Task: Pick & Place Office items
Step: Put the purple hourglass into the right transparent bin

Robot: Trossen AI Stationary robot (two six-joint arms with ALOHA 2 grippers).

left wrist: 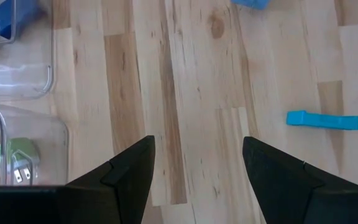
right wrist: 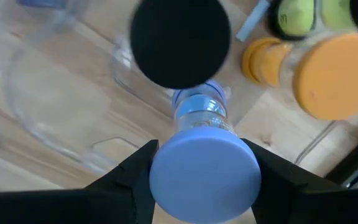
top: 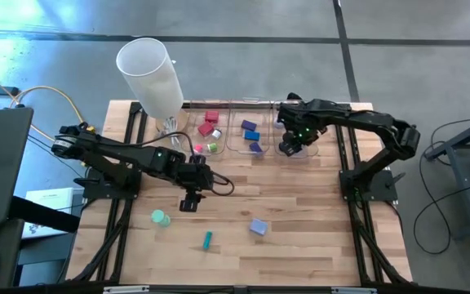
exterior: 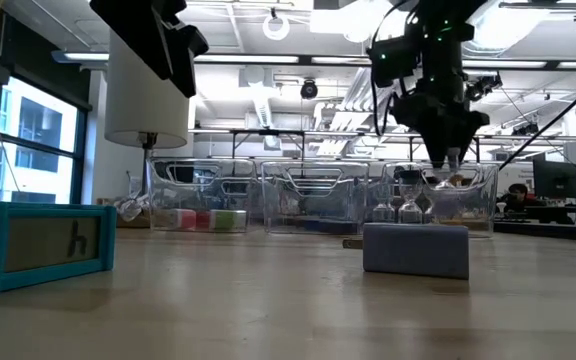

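Note:
My right gripper (top: 290, 145) hangs over the right clear bin (top: 307, 152), pointing down and shut on a lavender-blue sand timer. Black (right wrist: 179, 40), orange (right wrist: 334, 74) and green (right wrist: 294, 15) sand timers stand in that bin below it. My left gripper (top: 190, 198) is open above the bare wood. On the table lie a green sand timer, a teal stick (top: 207, 239) and a lavender block (top: 258, 227). The teal stick (left wrist: 322, 120) lies off to one side of the left gripper's fingers. My right gripper pinches the sand timer's round upper cap (right wrist: 166, 171) between its two fingers, one on each side. The fingers come from above, pointing down. The sand timer stands upright below them, over the bin. Whether its lower end touches the bin's floor I cannot tell.
Three clear bins stand in a row at the far edge: the left one (top: 192, 137) holds red blocks and a green piece, the middle one (top: 237, 139) blue and purple blocks. A tall white cylinder (top: 149, 73) stands at the far left. Bare wood lies between the loose pieces.

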